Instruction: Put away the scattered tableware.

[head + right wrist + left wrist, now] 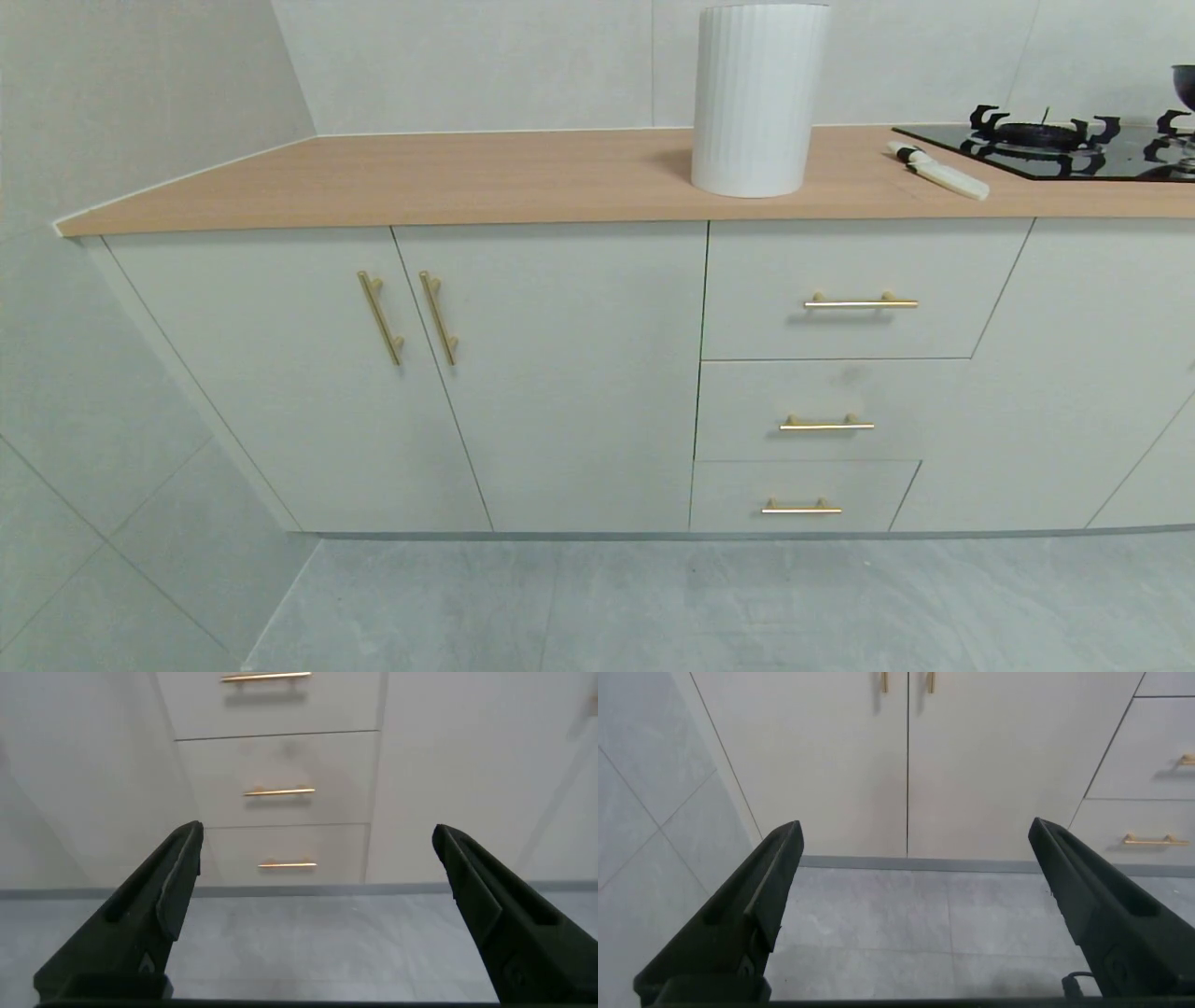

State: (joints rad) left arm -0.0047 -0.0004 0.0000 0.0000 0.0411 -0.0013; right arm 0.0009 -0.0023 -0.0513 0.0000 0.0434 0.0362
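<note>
While the left gripper (913, 831) and right gripper (316, 833) both gape empty, low before the cabinet (560, 373) under the canister (758, 98), the utensil (936, 170) lies flat right of the canister, so a shallow pinch may skid it or clip the canister.

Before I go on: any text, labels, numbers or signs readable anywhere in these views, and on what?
None can be read. The white ribbed canister, the cabinet doors and the drawer fronts are plain. The white utensil on the countertop has a dark band near one end, too small to tell whether it carries print.
</note>
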